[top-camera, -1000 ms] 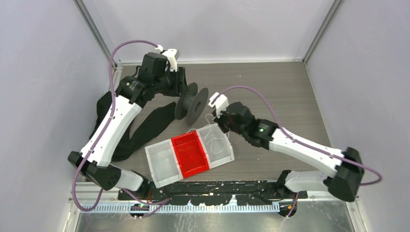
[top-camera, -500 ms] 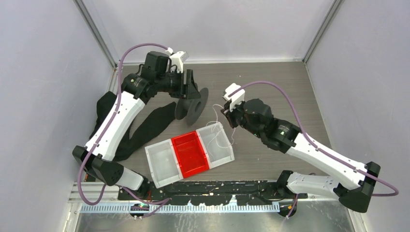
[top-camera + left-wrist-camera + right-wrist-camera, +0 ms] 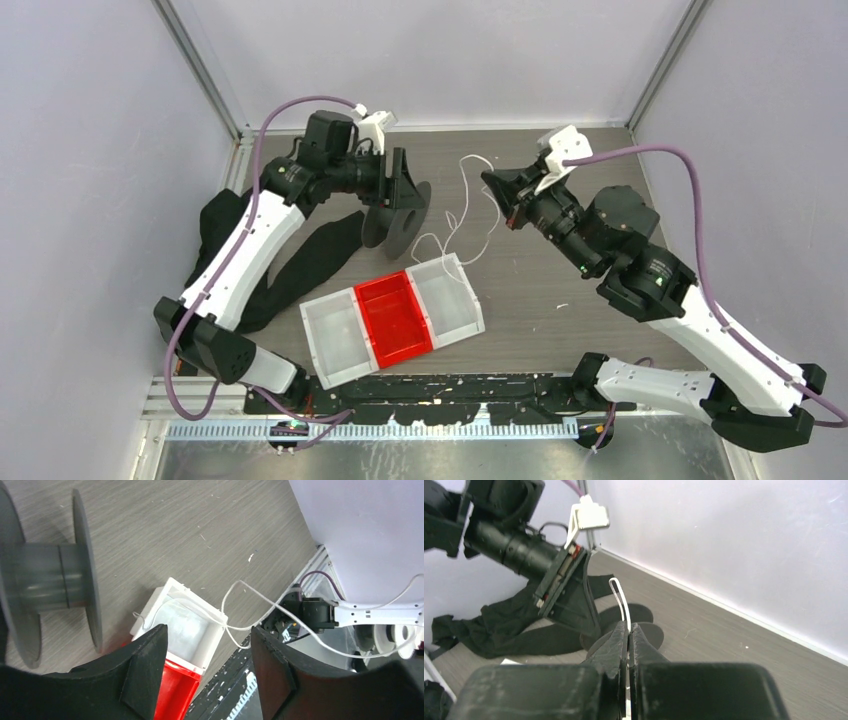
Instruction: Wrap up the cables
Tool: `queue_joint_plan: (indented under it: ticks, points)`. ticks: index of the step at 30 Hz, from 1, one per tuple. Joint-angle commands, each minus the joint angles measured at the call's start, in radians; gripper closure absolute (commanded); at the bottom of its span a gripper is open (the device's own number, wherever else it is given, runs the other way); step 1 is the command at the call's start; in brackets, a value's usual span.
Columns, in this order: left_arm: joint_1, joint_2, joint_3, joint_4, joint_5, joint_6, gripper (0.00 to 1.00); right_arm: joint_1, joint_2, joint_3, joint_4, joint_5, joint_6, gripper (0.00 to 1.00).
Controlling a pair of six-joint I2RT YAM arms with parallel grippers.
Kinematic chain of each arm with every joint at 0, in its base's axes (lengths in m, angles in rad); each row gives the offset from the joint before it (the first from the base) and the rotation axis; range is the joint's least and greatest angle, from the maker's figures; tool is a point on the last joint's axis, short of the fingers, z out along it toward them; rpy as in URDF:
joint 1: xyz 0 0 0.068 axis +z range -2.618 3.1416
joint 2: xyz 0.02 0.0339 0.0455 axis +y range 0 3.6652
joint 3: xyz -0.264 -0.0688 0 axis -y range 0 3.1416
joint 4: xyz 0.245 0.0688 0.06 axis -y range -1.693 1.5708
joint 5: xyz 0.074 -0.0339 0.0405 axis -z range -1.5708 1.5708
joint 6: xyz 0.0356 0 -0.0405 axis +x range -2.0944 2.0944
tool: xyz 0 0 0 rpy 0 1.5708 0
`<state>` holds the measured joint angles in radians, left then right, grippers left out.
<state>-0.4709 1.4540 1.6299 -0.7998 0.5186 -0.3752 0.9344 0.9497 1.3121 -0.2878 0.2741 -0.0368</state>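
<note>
**Bench.** A grey wood-grain bench [image 3: 520, 300] carries all items.

**Fabric.** A wide black fabric strap [image 3: 310, 255] lies crumpled on the left side of the bench, under the left arm.

**Tray.** A rectangular plastic tray [image 3: 335, 340] sits at the near centre, turned at an angle. It has three compartments: clear on the left, red in the middle, clear on the right.

**Spool.** A black plastic spool [image 3: 395, 215] with two round flanges rests on the bench just beyond the tray, at the strap's right end.

**Left fingers.** The left fingers [image 3: 403, 182] hang directly over the spool's far side. They are released: the wrist view shows a wide gap between them with nothing in it. The spool appears to one side of that gap, apart from both pads.

**Right fingers.** The right fingers [image 3: 629, 632] are raised above the far half of the bench, to the right of the spool. They are clenched on the cable.

**Cable.** The thin white flexible cable [image 3: 620, 597] projects from the clenched tips as a short loop. From there it trails in loose curls [image 3: 463, 162] toward the near left, down to the tray. Its lower part [image 3: 260, 592] crosses the rim of the right clear compartment, and a strand lies inside that compartment. No part of it touches the spool.
</note>
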Motion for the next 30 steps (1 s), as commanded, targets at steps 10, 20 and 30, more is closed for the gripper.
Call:
queue_joint_plan:
  ticks: [10, 20, 30]
  points:
    - [-0.044, -0.06, -0.322, 0.445, 0.185, -0.233, 0.3, 0.005, 0.028, 0.105, 0.051, 0.072, 0.013, 0.99]
    - [-0.165, -0.014, -0.448, 0.702, 0.144, -0.389, 0.33, 0.005, 0.034, 0.088, 0.078, 0.085, 0.035, 0.99]
    - [-0.172, 0.016, -0.463, 0.691, 0.125, -0.39, 0.54, 0.005, 0.023, 0.08, 0.092, 0.084, 0.035, 0.99]
